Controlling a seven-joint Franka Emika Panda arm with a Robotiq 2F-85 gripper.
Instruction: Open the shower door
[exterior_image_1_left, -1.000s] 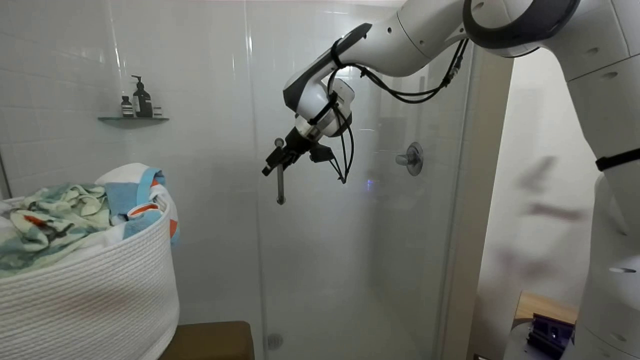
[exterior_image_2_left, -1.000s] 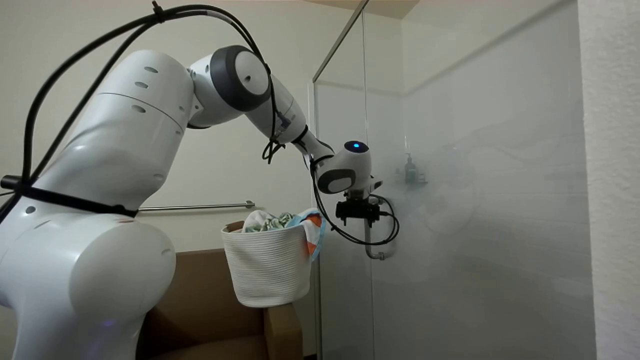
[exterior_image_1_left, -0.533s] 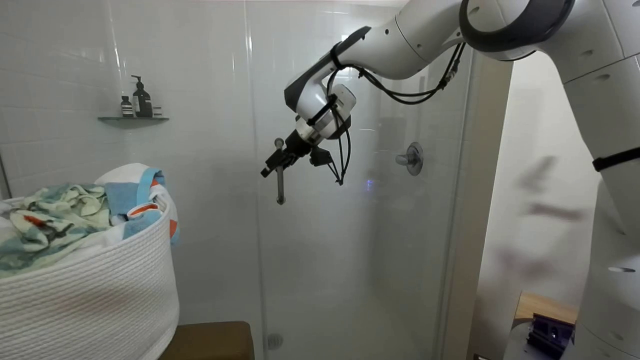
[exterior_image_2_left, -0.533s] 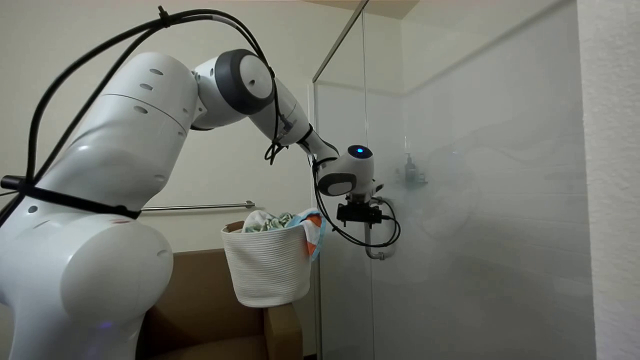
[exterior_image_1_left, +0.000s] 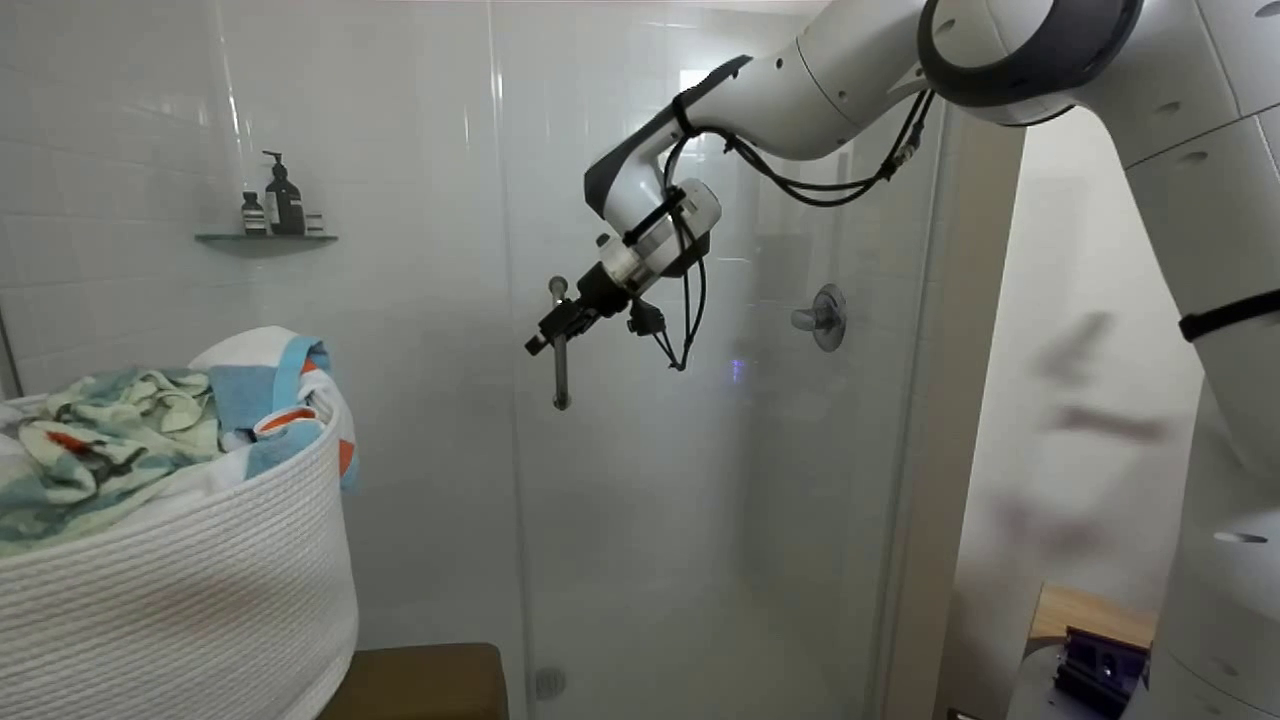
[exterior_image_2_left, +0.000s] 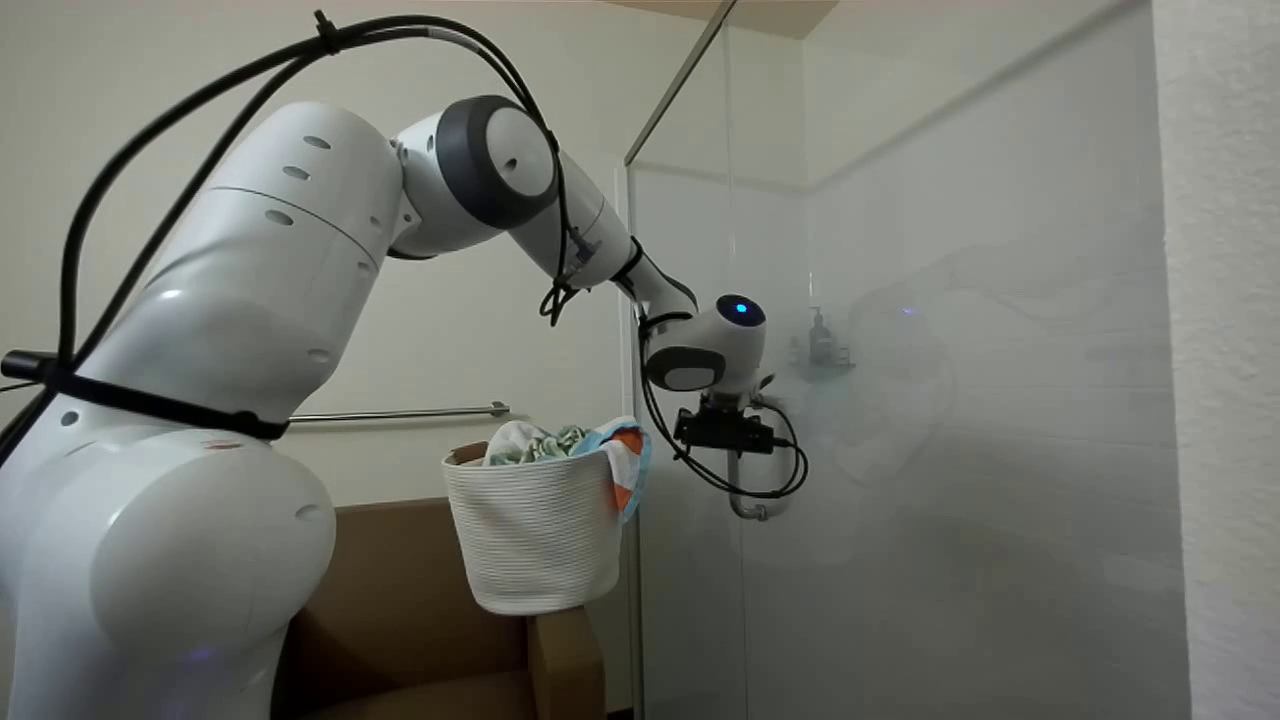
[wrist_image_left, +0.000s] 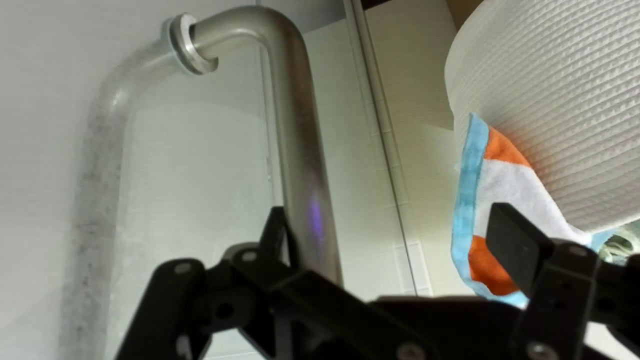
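The shower door (exterior_image_1_left: 650, 500) is a clear glass panel, its edge in line with the fixed glass panel (exterior_image_1_left: 420, 500). Its silver bar handle (exterior_image_1_left: 560, 375) stands vertical at mid height; it also shows in an exterior view (exterior_image_2_left: 736, 480) and the wrist view (wrist_image_left: 295, 110). My gripper (wrist_image_left: 392, 220) is open around the upper part of the bar. The left finger in the wrist view is on the glass side, against or very close to the bar. The other finger is well apart on the outer side. In an exterior view the fingers are hidden behind the wrist camera (exterior_image_2_left: 725, 432).
A white woven basket (exterior_image_1_left: 200, 600) with towels (exterior_image_1_left: 120, 430) stands beside the fixed panel, on a brown chair (exterior_image_2_left: 565, 650). A towel corner (wrist_image_left: 500, 200) hangs near my outer finger in the wrist view. Cables (exterior_image_2_left: 780, 490) loop beside the wrist.
My wrist and forearm have shifted slightly right in both exterior views and tilted a little, with the fingers staying at the handle. The door and handle have not visibly moved.
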